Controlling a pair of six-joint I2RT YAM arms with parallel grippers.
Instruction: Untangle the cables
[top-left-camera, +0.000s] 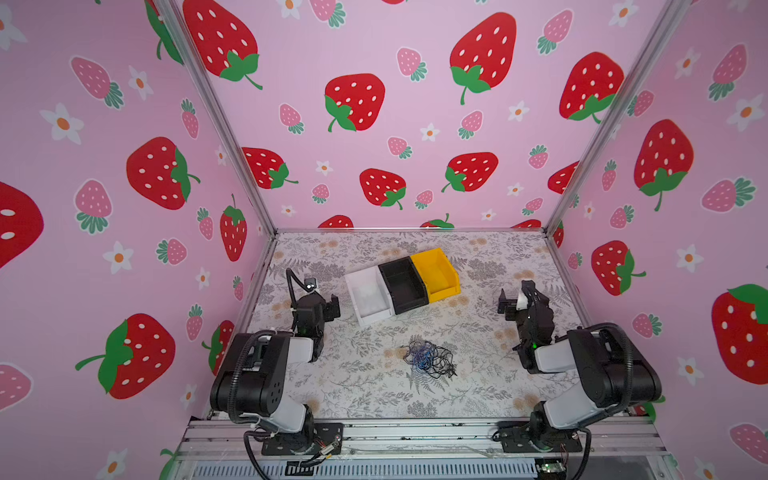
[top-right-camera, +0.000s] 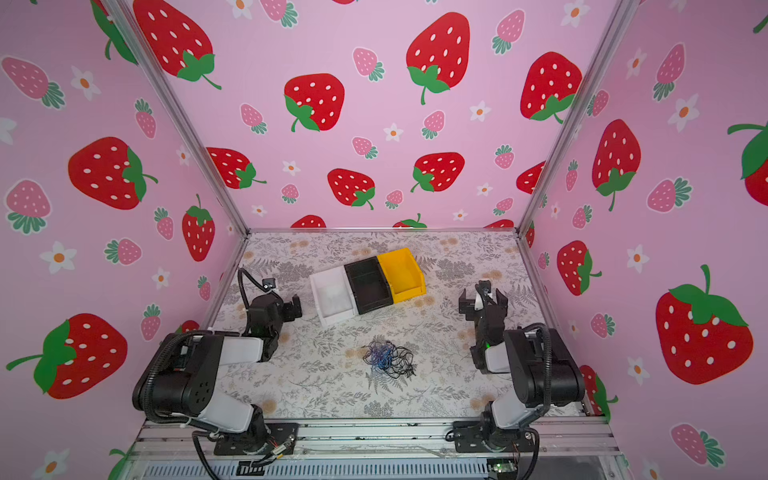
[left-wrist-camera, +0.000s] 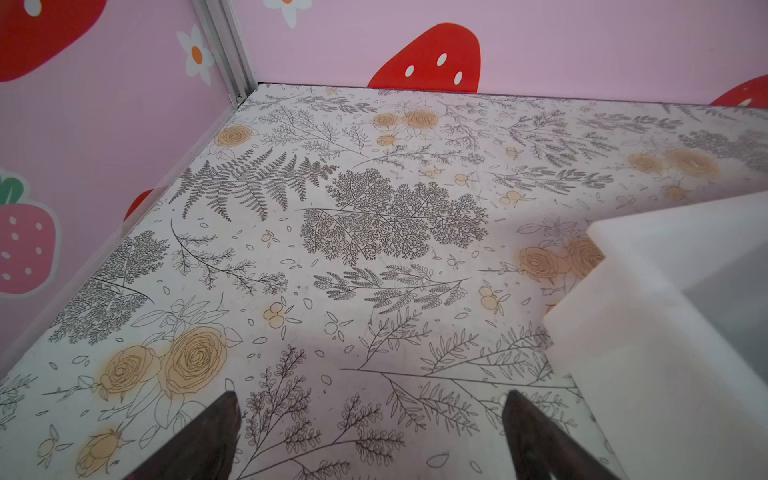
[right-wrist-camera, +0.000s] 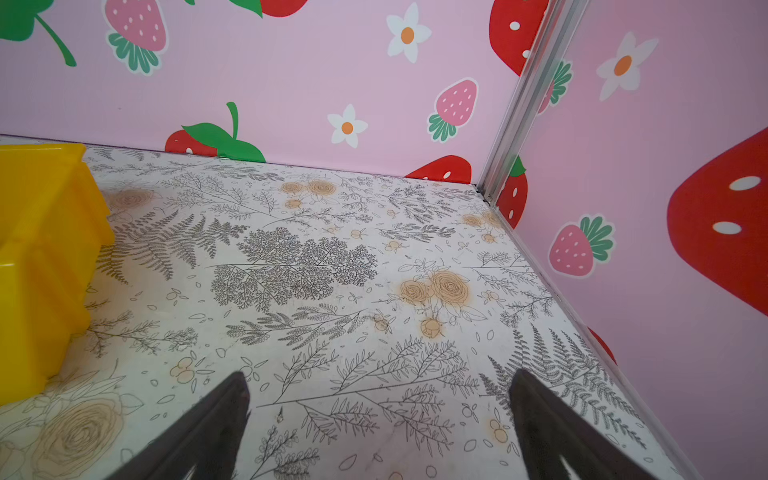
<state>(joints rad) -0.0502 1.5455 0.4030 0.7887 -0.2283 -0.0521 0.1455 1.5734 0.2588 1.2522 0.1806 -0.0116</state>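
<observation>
The cables (top-left-camera: 429, 358) (top-right-camera: 388, 358) lie as one loose tangle of thin black, blue and purple wires on the floral table, in front of the bins, in both top views. My left gripper (top-left-camera: 332, 306) (top-right-camera: 294, 308) (left-wrist-camera: 370, 397) hovers open at the left, beside the white bin, with nothing between its fingers. Open and empty too, my right gripper (top-left-camera: 512, 300) (top-right-camera: 482, 300) (right-wrist-camera: 380, 378) stands at the right, well back from the tangle. Neither wrist view shows the cables.
Three bins stand in a slanted row behind the tangle: white (top-left-camera: 368, 296) (left-wrist-camera: 665, 291), black (top-left-camera: 403, 283) and yellow (top-left-camera: 436, 270) (right-wrist-camera: 37, 257). Pink strawberry walls and metal posts close in the table on three sides. A metal rail (top-left-camera: 415, 434) runs along the front edge.
</observation>
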